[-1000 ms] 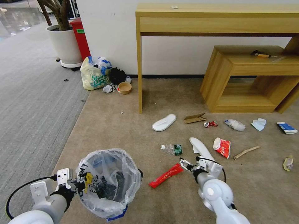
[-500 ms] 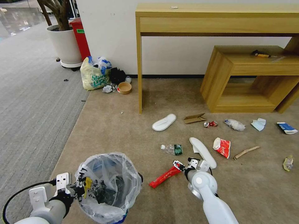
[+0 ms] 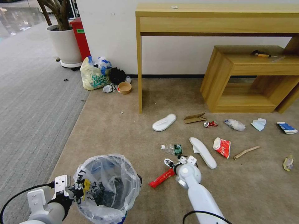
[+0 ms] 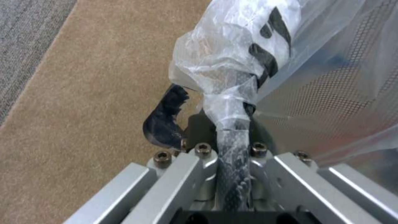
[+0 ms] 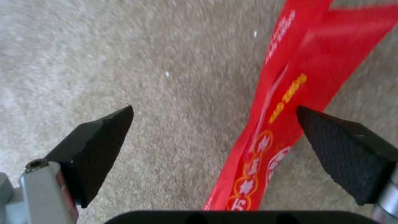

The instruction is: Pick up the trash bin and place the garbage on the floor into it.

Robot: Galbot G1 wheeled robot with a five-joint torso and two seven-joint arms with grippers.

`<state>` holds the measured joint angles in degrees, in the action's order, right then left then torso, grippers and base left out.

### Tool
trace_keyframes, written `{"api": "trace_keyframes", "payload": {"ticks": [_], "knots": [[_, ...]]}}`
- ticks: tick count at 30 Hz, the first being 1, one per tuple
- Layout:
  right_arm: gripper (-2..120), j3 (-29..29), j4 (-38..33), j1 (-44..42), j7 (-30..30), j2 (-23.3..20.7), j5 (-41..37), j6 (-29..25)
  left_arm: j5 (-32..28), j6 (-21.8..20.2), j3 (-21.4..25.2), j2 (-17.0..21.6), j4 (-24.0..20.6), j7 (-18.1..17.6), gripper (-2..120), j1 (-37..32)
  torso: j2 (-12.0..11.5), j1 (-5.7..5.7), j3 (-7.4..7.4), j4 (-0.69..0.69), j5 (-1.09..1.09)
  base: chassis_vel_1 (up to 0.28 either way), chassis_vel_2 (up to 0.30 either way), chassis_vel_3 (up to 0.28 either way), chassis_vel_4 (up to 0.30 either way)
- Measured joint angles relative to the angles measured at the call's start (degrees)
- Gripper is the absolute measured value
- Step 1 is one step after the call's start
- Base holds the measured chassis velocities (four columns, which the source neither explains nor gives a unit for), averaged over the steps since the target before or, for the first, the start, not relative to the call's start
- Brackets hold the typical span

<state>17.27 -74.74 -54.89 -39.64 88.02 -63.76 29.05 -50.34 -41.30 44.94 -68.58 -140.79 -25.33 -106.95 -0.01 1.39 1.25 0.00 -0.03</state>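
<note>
A: Biggest first, what stands by the wall?

B: A tall wooden console table (image 3: 218,18), a lower wooden bench (image 3: 249,77) under it, both unchanged. On the tan carpet (image 3: 124,130) the trash bin (image 3: 107,186) hangs at the near left, its clear lettered liner (image 4: 232,62) pinched at the rim by the left gripper (image 3: 81,186), fingers shut on it. It sits slightly lower in the head view than a second ago.

A: And the right arm?

B: The right gripper (image 3: 174,162) has swung left across the carpet, away from the nearer white slipper (image 3: 203,152), and now hovers over the upper end of the long red wrapper (image 3: 162,178). Its black fingertips (image 5: 104,140) are spread wide, the wrapper (image 5: 286,109) lying between them, untouched.

A: The rest of the litter?

B: Where it was: the farther slipper (image 3: 164,122), crumpled red packet (image 3: 222,147), plastic bottle (image 3: 171,149), cardboard piece (image 3: 194,118), wood stick (image 3: 246,152), crushed can (image 3: 211,124).
</note>
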Motion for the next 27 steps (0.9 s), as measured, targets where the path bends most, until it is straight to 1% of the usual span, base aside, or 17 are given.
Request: {"api": "trace_keyframes", "payload": {"ticks": [2, 3, 4, 6, 11, 13, 15, 17, 18, 19, 22, 23, 24, 25, 26, 27], "knots": [[100, 0.0, 1.1, 0.8, -4.3, 0.8, -2.6, 0.0, 0.0, 0.0, -0.1, 0.0, 0.2, 0.0, 0, 0.1, 0.0, 0.0, 0.0, 0.0, 0.0, 0.0, 0.0, 0.0, 0.0], [100, 0.0, 1.1, 0.8, -4.3, 0.8, -2.6, 0.0, 0.0, 0.0, -0.1, 0.0, 0.2, 0.0, 0, 0.1, 0.0, 0.0, 0.0, 0.0, 0.0, 0.0, 0.0, 0.0, 0.0], [100, -0.1, 1.2, 0.9, -5.7, 0.9, -3.4, 0.0, 0.0, 0.0, -0.1, 0.0, 0.2, -0.1, 0, 0.1, 0.0, 0.0, 0.0, 0.01, 0.01, 0.0, 0.0, 0.0, 0.0], [100, 0.0, 1.2, 0.6, -6.9, 0.8, -4.0, 0.0, 0.0, 0.0, -0.1, -0.1, 0.3, -0.1, 0, 0.1, 0.0, 0.0, -0.01, 0.0, 0.0, 0.0, 0.0, 0.0, 0.0], [100, 0.6, 1.5, 0.2, -7.0, 0.6, -4.0, 0.1, -0.1, 0.0, -0.1, -0.1, 0.4, 0.0, 0, 0.3, 0.0, 0.0, -0.01, -0.01, 0.0, 0.0, 0.0, 0.0, 0.0], [94, 1.0, 1.8, 0.2, -7.0, 0.7, -4.0, -0.1, -0.2, 0.0, -0.1, 0.1, 0.6, 0.0, 0, 0.5, 0.0, 0.0, 0.0, 0.0, 0.0, 0.0, 0.0, 0.0, 0.0], [83, 1.1, 1.9, 0.3, -6.9, 0.7, -3.9, -0.4, -0.2, 0.0, -0.1, 0.3, 0.8, 0.0, 0, 0.7, 0.0, 0.0, -0.01, -0.01, 0.01, 0.0, 0.0, 0.0, 0.0], [81, 1.1, 1.9, 0.3, -6.9, 0.7, -3.9, -0.5, -0.2, 0.0, -0.1, 0.3, 0.8, 0.0, 0, 0.8, 0.0, 0.0, -0.01, 0.0, 0.01, 0.0, 0.0, 0.0, 0.0], [75, 1.2, 2.2, 0.3, -6.8, 0.9, -3.7, -0.5, -0.2, 0.1, -0.2, 0.3, 0.9, 0.0, 0, 0.8, 0.0, 0.0, -0.01, 0.0, 0.01, 0.0, 0.0, 0.0, 0.0], [75, 1.2, 2.2, 0.3, -6.8, 0.9, -3.7, -0.5, -0.2, 0.1, -0.2, 0.3, 0.9, 0.0, 0, 0.8, 0.0, 0.0, -0.01, 0.0, 0.01, 0.0, 0.0, 0.0, 0.0], [59, 1.7, 3.0, 0.5, -6.7, 1.5, -3.1, -0.9, -0.2, 0.3, -0.1, 0.4, 0.9, 0.0, 0, 0.7, 0.0, 0.0, 0.0, 0.0, 0.01, 0.0, 0.0, 0.0, 0.0], [59, 1.7, 3.0, 0.5, -6.7, 1.5, -3.1, -0.9, -0.2, 0.3, -0.1, 0.4, 0.9, 0.0, 0, 0.7, 0.0, 0.0, 0.0, 0.0, 0.01, 0.0, 0.0, 0.0, 0.0], [54, 1.7, 3.2, 0.5, -6.7, 1.5, -2.9, -1.0, -0.2, 0.4, 0.0, 0.5, 0.9, 0.0, 0, 0.7, 0.0, 0.0, -0.01, 0.0, 0.01, 0.0, 0.0, 0.0, 0.0], [51, 1.8, 3.2, 0.5, -6.6, 1.6, -2.8, -1.1, -0.2, 0.4, 0.0, 0.6, 0.9, 0.0, 0, 0.7, 0.0, 0.0, -0.01, 0.0, 0.01, 0.0, 0.0, 0.0, 0.0], [43, 1.9, 3.2, 0.5, -6.6, 1.5, -2.5, -1.4, -0.2, 0.4, 0.0, 0.7, 0.9, 0.0, 0, 0.7, 0.0, 0.0, -0.01, 0.0, 0.01, 0.0, 0.0, 0.0, 0.0], [43, 1.9, 3.2, 0.5, -6.6, 1.5, -2.5, -1.4, -0.2, 0.4, 0.0, 0.7, 0.9, 0.0, 0, 0.7, 0.0, 0.0, -0.01, 0.0, 0.01, 0.0, 0.0, 0.0, 0.0]]}}
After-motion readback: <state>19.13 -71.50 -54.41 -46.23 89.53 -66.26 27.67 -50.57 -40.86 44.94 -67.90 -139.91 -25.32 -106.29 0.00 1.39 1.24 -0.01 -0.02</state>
